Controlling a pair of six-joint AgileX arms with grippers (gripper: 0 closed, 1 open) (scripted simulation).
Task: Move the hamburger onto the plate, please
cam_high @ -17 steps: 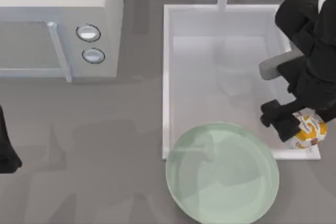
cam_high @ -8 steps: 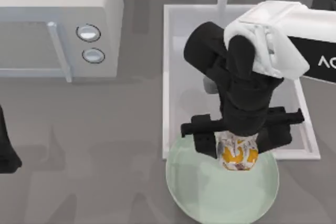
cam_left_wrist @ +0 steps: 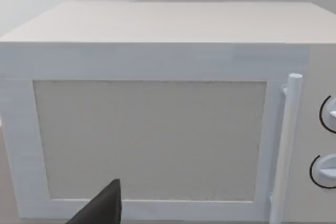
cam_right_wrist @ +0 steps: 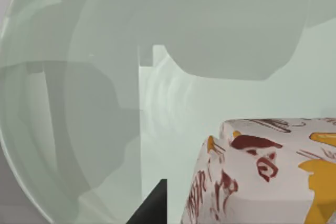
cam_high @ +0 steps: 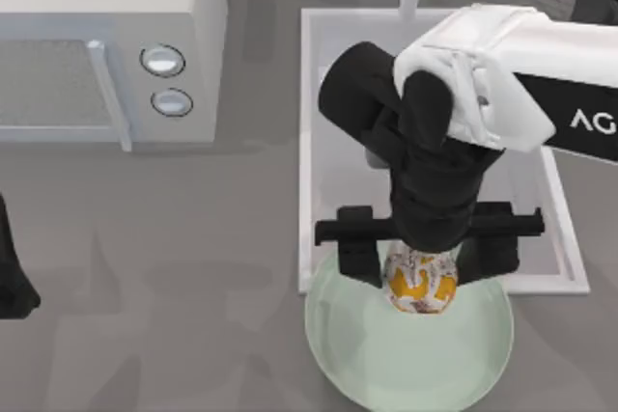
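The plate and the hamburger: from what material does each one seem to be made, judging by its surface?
The plate looks like glazed ceramic or glass, pale green and glossy: in the right wrist view its surface carries soft reflections. The hamburger looks wrapped in matte white paper printed with orange and brown marks. Its flat faces and folded edge suggest this, though it could be plastic. The right gripper holds it over the plate.

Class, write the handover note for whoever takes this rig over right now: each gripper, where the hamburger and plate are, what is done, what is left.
Right gripper: shut on the hamburger, held over the far part of the plate, beside the sink.
Left arm: parked at the table's left edge, near the microwave.
Done: hamburger picked up and brought above the plate.
Left: lower it, open the fingers, withdraw. Whether it already touches the plate cannot be told.
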